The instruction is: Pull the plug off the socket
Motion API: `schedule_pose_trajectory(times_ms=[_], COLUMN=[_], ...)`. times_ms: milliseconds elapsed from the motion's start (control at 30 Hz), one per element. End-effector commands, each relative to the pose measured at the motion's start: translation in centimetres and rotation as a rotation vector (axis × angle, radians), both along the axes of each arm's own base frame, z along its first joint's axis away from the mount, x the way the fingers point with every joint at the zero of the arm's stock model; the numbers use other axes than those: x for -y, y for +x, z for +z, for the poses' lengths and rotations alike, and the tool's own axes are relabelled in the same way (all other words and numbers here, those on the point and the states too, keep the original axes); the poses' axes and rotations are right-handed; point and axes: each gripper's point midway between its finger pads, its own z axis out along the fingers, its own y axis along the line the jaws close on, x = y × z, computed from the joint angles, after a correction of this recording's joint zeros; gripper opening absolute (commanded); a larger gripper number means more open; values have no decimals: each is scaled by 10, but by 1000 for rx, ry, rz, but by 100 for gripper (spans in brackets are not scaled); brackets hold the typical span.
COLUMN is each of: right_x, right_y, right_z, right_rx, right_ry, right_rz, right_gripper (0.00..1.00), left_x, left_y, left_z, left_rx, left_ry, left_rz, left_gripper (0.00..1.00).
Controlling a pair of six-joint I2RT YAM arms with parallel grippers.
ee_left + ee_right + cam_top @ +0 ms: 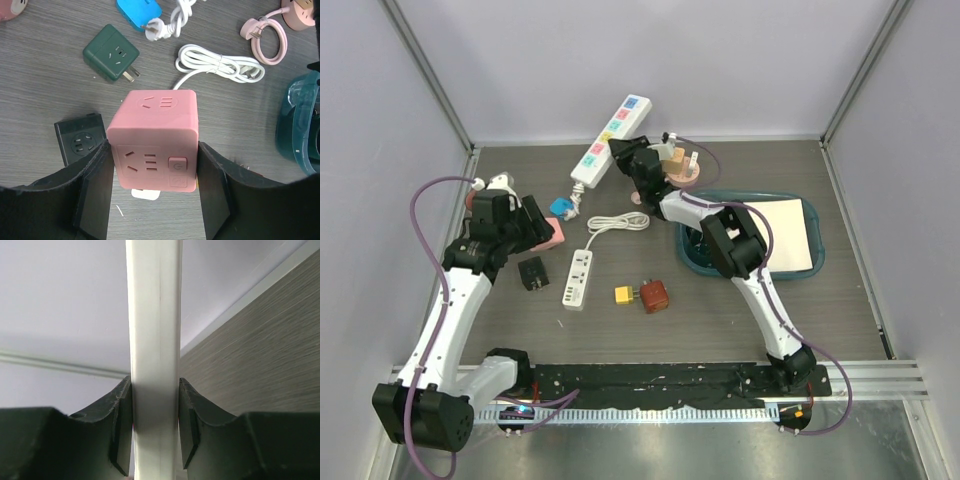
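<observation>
My left gripper (154, 156) is shut on a pink cube socket (157, 130), one finger on each side, holding it above the table. A small white piece (145, 194) shows under the cube's lower face; I cannot tell whether it is a plug. In the top view the cube (552, 233) sits at the left gripper (542, 232). My right gripper (155, 405) is shut on the edge of a long white power strip (154, 315). That strip (615, 130) with coloured outlets is raised at the back. Its cord ends in a white plug (156, 29) next to a blue adapter (139, 12).
A green adapter (111, 52) and a black adapter (80, 142) lie below the cube. A coiled white cable (220, 65) and a small white strip (578, 278) lie mid-table. Red (653, 296) and yellow (623, 294) adapters sit nearby. A teal tray (750, 262) stands right.
</observation>
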Motion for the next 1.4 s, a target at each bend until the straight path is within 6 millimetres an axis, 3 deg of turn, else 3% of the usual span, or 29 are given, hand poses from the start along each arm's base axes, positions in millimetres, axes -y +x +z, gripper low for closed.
schedule_pose_trajectory(times_ms=[0,200,367,667,767,800,900,967,1000,1200,1233,1300,1333,1367], right_x=[20,23,31,36,28,25,16,13,13,14,15,17,20,22], right_y=[21,32,22,14,16,16,18,16,15,5,2,-6,-12,-17], right_z=[74,33,1,14,6,3,-2,-5,3,18,30,29,48,49], right_rx=[154,76,-1,27,7,-5,-43,-69,-64,-130,-129,-154,-138,-155], right_ry=[182,137,95,84,93,90,45,19,12,-71,-69,-93,-88,-102], right_rz=[-154,-178,-184,-129,-94,-86,-52,-37,-34,-5,1,17,22,27], right_gripper=[1,2,1,1,16,29,47,53,62,77,78,78,78,78], left_x=[8,8,10,10,9,8,8,6,6,5,4,4,4,5], left_y=[13,13,13,14,14,14,14,15,15,15,16,15,15,15], left_z=[28,30,29,27,28,28,25,24,23,23,24,23,24,24], left_rx=[116,124,113,109,113,112,103,100,96,95,97,94,97,97], left_ry=[-46,-49,-52,-53,-50,-48,-45,-39,-38,-33,-31,-31,-31,-31], left_rz=[-21,-20,-28,-27,-22,-20,-17,-11,-10,-4,-2,-4,-4,-6], left_gripper=[0,0,0,0,0,0,0,0,0,0,0,0,0,0])
